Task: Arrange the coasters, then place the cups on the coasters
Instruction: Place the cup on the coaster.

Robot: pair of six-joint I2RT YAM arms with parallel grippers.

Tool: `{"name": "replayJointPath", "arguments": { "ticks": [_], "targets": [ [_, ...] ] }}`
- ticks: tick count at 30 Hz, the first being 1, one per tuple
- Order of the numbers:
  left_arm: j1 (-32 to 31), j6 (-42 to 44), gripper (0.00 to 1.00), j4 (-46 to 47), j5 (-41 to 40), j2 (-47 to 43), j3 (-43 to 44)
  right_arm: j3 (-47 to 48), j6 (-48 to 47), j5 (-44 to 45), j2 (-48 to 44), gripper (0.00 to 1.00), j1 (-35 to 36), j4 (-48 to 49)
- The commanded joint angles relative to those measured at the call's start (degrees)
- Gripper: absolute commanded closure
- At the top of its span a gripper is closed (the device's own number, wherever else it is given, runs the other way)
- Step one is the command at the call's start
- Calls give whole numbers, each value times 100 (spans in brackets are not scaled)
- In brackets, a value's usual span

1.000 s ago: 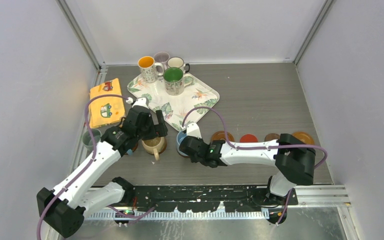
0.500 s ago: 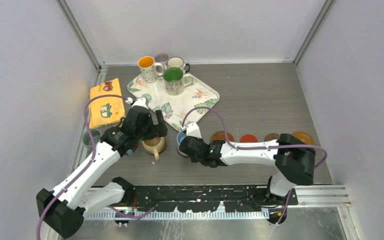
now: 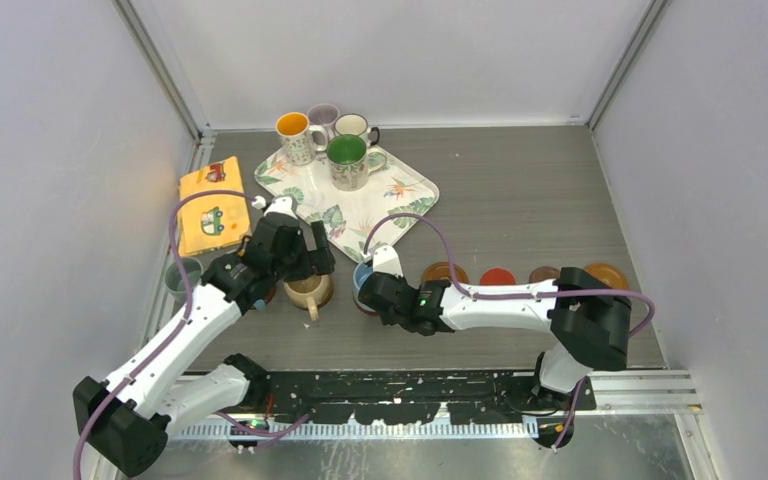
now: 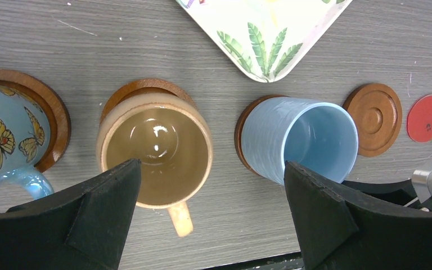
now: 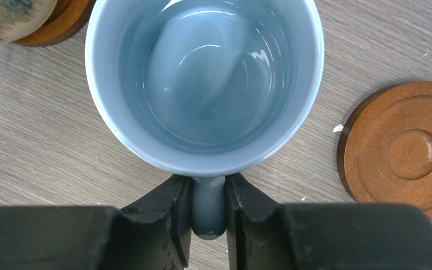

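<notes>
Our right claw (image 5: 208, 216) pinches the handle of the light blue cup (image 5: 202, 84) just ahead, which sits on its coaster (image 4: 240, 132). Next we release and back off. Our left claw (image 4: 211, 185) gapes wide and empty.

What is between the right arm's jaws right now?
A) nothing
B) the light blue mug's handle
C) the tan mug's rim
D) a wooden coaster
B: the right wrist view shows the light blue mug with its handle between the jaws of the right gripper.
</notes>
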Motion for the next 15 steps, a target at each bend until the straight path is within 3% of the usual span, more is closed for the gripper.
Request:
{"name": "replayJointPath", "arguments": {
  "ticks": [1, 15],
  "targets": [
    [28, 20, 0, 91, -42, -108, -17, 268, 18, 395, -285, 66, 27, 291],
    [32, 26, 0, 110, 19, -121, 68, 617, 141, 510, -686, 27, 11, -567]
  ]
}}
